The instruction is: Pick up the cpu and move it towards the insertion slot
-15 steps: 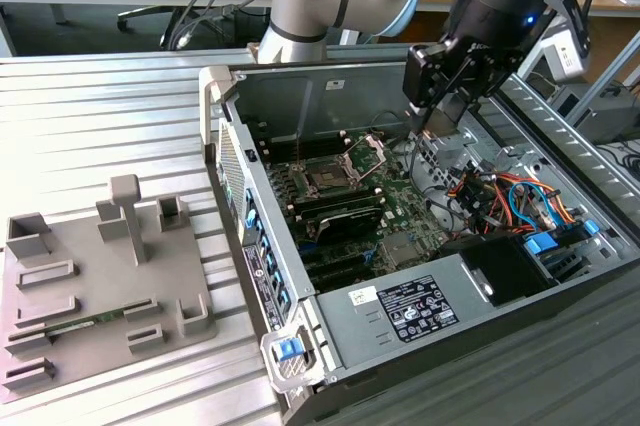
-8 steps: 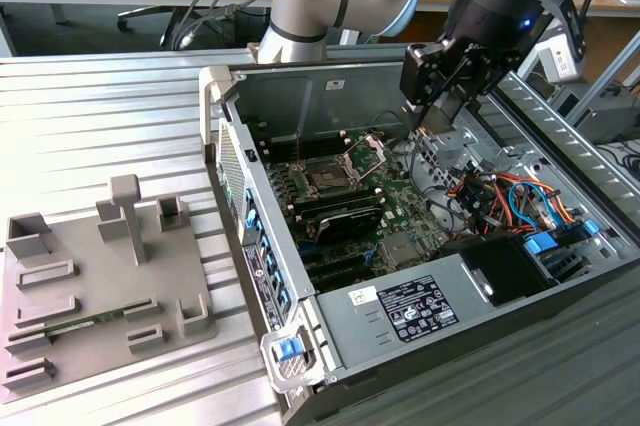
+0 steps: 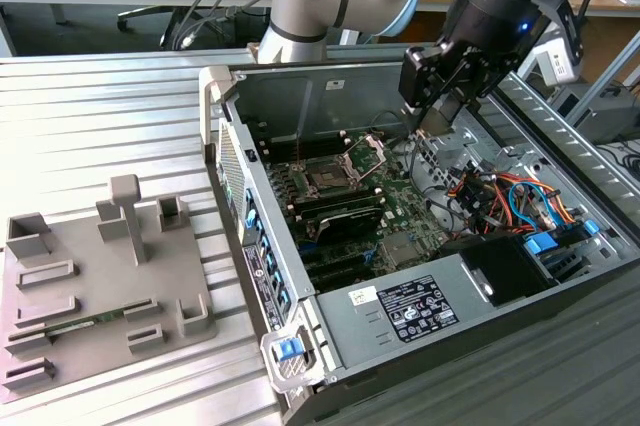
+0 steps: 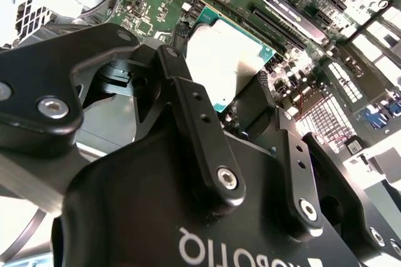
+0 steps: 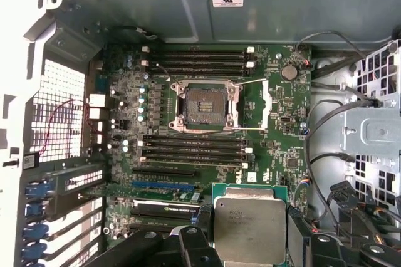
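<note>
My gripper (image 3: 438,106) hangs over the open computer case, shut on the cpu (image 3: 437,119). In both wrist views the cpu (image 5: 249,220) (image 4: 227,60) is a flat square chip with a silvery top and a green rim, clamped between two black fingers (image 4: 188,101). The insertion slot (image 5: 205,107) is a dark square socket on the green board, and its silver frame stands hinged open. In the exterior view the insertion slot (image 3: 327,178) lies lower and toward the exterior view's left of the gripper, some way from the cpu.
Long black memory slots (image 5: 194,60) flank the socket on two sides. Bundled cables (image 3: 500,196) and a power supply (image 3: 420,308) fill the case on the exterior view's right. A grey fixture plate (image 3: 100,286) lies on the ribbed table outside the case wall (image 3: 235,176).
</note>
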Available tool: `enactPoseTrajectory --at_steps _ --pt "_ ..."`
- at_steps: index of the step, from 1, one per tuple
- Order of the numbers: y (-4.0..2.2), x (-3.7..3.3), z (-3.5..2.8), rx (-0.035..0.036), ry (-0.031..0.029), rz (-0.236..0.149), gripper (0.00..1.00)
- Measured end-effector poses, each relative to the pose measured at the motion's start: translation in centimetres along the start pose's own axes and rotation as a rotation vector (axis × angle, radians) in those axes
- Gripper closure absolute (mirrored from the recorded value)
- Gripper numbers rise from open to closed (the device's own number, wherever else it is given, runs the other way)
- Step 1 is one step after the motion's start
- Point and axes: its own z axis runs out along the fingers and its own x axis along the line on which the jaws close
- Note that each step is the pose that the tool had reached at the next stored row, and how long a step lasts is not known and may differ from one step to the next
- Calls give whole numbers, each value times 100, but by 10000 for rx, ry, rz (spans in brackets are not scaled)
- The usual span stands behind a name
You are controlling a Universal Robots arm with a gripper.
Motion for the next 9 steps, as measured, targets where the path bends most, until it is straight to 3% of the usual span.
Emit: enactPoseTrajectory --at_steps 9 --pt "-1 0 15 0 1 0 45"
